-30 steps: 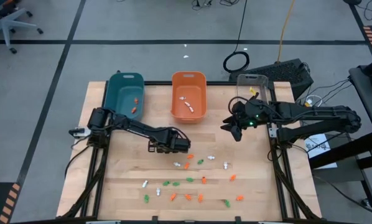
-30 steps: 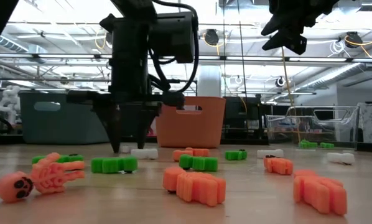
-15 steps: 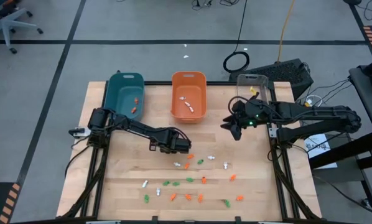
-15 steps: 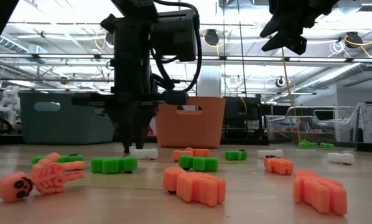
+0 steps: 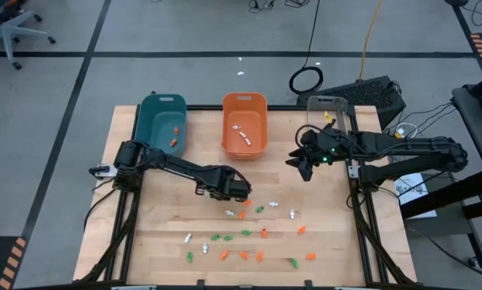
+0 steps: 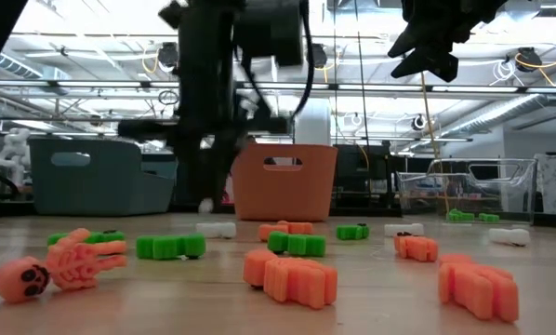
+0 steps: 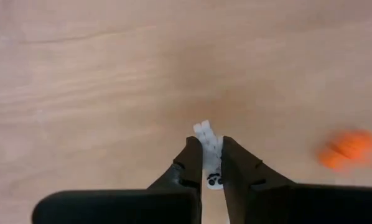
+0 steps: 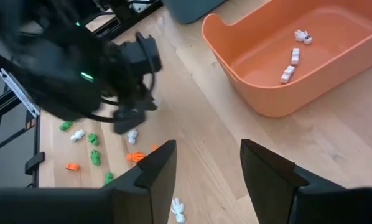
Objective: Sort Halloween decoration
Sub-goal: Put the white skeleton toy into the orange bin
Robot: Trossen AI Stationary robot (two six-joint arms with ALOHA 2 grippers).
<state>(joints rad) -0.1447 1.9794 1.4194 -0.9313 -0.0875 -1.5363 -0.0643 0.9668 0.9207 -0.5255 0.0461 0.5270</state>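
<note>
A: What does the left gripper [image 7: 212, 163] hold?
B: A white trinket [image 7: 209, 144], pinched between its fingers near the middle of the table [image 5: 160, 234].
A: And the right gripper [image 8: 208, 168]?
B: Spread, empty, waiting near the table's right edge.
A: How should the lift go?
B: Probably straight up, grip firm, then toward the orange bin [image 5: 244, 125] at the far edge, where white pieces lie.

Pale matt wooden table [image 5: 160, 242]; smooth plastic orange bin [image 5: 244, 143]; matt trinkets [image 6: 292, 276].
</note>
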